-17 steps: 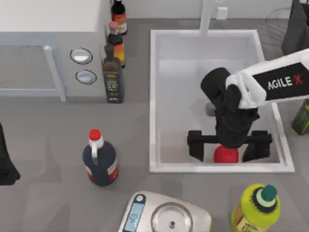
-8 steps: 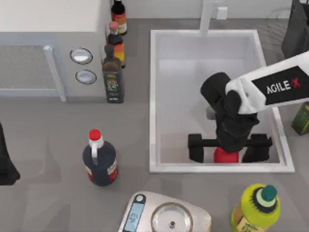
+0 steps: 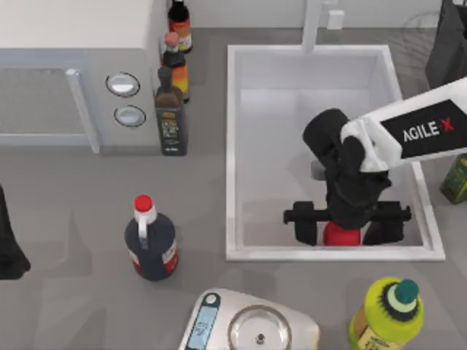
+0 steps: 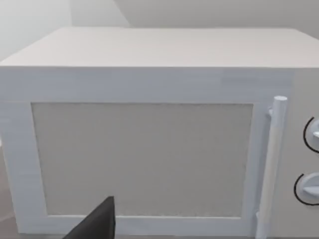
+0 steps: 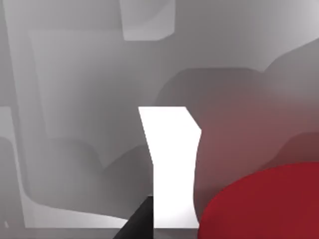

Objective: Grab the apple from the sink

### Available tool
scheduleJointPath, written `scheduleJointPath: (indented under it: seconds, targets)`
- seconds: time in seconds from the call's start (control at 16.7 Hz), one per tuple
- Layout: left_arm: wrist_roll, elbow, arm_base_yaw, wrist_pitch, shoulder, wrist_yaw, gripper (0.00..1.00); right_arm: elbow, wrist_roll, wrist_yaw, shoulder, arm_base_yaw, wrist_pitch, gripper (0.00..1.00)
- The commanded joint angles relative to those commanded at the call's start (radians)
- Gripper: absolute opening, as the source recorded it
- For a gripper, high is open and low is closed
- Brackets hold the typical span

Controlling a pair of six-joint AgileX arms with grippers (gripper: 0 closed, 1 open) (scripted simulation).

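Top view, one apple [image 3: 340,235], one sink [image 3: 232,146], right claw [image 3: 343,230] astride

Red apple [image 3: 341,234] on sink [image 3: 232,146] floor, near front rim

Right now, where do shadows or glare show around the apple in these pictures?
Top view: the right gripper hides only the back of the apple. Right wrist view: a reddish tint lies on the sink floor by the apple; soft grey shadows, a glaring white patch beside it.
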Motion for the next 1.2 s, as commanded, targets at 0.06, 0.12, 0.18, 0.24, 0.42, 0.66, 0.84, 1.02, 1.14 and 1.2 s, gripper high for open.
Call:
scheduleJointPath:
  seconds: [0.06, 0.12, 0.18, 0.24, 0.42, 0.66, 0.84, 1.02, 1.14, 1.2]
  targets:
    - [0.000, 0.000, 0.000, 0.000, 0.000, 0.000, 1.00, 0.000, 0.000, 0.000, 0.000, 0.000, 0.000, 0.17]
    - [0.000, 0.000, 0.000, 0.000, 0.000, 0.000, 1.00, 0.000, 0.000, 0.000, 0.000, 0.000, 0.000, 0.10]
    - [0.000, 0.000, 0.000, 0.000, 0.000, 0.000, 1.00, 0.000, 0.000, 0.000, 0.000, 0.000, 0.000, 0.02]
    - [0.000, 0.000, 0.000, 0.000, 0.000, 0.000, 1.00, 0.000, 0.000, 0.000, 0.000, 0.000, 0.000, 0.00]
    - [0.000, 0.000, 0.000, 0.000, 0.000, 0.000, 1.00, 0.000, 0.000, 0.000, 0.000, 0.000, 0.000, 0.00]
    - [0.000, 0.000, 0.000, 0.000, 0.000, 0.000, 1.00, 0.000, 0.000, 0.000, 0.000, 0.000, 0.000, 0.00]
    - [0.000, 0.000, 0.000, 0.000, 0.000, 0.000, 1.00, 0.031, -0.010, 0.023, -0.070, -0.002, -0.054, 0.00]
    - [0.000, 0.000, 0.000, 0.000, 0.000, 0.000, 1.00, 0.115, -0.009, 0.023, -0.091, 0.000, -0.154, 0.00]
    - [0.000, 0.000, 0.000, 0.000, 0.000, 0.000, 1.00, 0.200, -0.009, 0.022, -0.118, 0.001, -0.273, 0.00]
    - [0.000, 0.000, 0.000, 0.000, 0.000, 0.000, 1.00, 0.248, -0.009, 0.022, -0.135, 0.001, -0.344, 0.00]
